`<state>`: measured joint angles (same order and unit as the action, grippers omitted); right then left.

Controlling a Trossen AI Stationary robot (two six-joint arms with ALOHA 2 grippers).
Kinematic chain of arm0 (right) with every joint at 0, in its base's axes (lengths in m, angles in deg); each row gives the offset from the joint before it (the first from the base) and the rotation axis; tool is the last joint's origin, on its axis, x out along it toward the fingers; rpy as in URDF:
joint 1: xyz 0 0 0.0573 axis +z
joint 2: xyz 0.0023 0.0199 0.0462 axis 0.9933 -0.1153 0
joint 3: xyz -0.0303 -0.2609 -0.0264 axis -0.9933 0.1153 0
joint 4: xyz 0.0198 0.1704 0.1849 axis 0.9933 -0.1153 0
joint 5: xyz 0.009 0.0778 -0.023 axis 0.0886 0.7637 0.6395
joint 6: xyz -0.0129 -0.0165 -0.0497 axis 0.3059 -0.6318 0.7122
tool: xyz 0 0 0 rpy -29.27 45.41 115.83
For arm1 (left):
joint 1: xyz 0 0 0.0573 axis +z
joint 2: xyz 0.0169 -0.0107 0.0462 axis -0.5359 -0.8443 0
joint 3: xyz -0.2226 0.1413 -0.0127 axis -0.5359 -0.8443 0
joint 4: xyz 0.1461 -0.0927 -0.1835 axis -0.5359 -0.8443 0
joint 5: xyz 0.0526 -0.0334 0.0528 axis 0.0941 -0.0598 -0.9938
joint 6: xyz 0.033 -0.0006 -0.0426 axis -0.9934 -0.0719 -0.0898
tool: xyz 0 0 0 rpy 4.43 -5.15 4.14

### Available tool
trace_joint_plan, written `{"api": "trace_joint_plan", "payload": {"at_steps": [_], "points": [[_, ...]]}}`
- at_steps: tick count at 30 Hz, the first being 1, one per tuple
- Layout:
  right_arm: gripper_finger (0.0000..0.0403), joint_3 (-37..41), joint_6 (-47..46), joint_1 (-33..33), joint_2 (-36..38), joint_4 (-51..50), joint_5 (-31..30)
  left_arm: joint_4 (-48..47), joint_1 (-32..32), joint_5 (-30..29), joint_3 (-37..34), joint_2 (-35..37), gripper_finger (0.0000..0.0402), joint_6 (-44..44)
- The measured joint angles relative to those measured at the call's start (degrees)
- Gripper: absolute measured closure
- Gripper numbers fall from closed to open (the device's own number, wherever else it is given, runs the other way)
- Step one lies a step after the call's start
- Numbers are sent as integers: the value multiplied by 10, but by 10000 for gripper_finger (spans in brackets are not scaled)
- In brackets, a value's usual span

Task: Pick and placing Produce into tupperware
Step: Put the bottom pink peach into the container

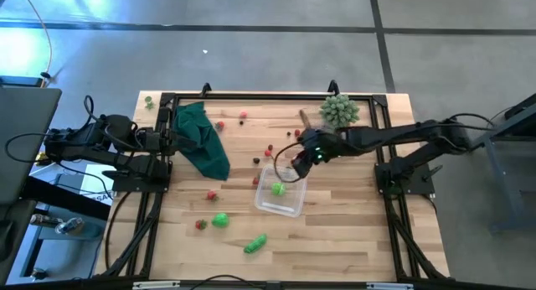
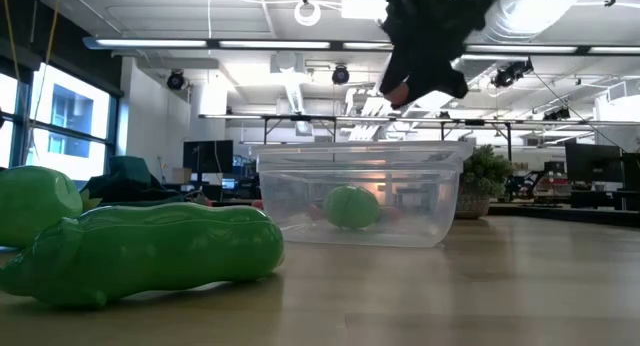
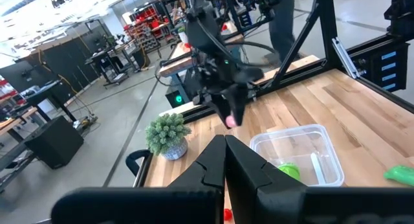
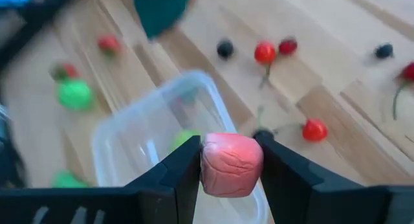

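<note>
My right gripper (image 4: pixel 231 154) is shut on a pink produce piece (image 4: pixel 233 164) and hangs above the far right corner of the clear tupperware (image 1: pixel 283 199). In the low view the gripper (image 2: pixel 428 46) is well above the container's rim (image 2: pixel 360 149). A green piece (image 1: pixel 278 189) lies on the tupperware's floor. Red and dark berries (image 1: pixel 269 152) and larger green pieces (image 1: pixel 219 220) lie scattered on the wooden table. My left gripper (image 3: pixel 224 143) waits shut at the table's left edge, beside the dark green cloth (image 1: pixel 203 143). My right gripper pinches the pink piece by two opposite sides (image 4: pixel 208 167) between its two fingers. The fingers slant down from the table's right side. The piece is lifted clear, over the tupperware.
A pale green spiky plant (image 1: pixel 339 110) stands at the far right, just behind my right arm. A green pod (image 1: pixel 255 243) lies near the front edge. A black frame (image 1: pixel 251 96) runs along the table's far edge and its sides.
</note>
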<state>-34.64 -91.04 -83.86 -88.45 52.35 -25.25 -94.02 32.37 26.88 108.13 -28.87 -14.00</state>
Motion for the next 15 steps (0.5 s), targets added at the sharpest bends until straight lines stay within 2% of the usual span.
{"api": "trace_joint_plan", "payload": {"at_steps": [5,10,15], "points": [[263,-90,19,28,-98,-102,-2,0,0,0,0,0,401,0],[263,-144,7,50,-178,-140,3,0,0,0,0,0,401,0],[263,-175,-21,68,-223,-164,10,0,0,0,0,0,401,0]]}}
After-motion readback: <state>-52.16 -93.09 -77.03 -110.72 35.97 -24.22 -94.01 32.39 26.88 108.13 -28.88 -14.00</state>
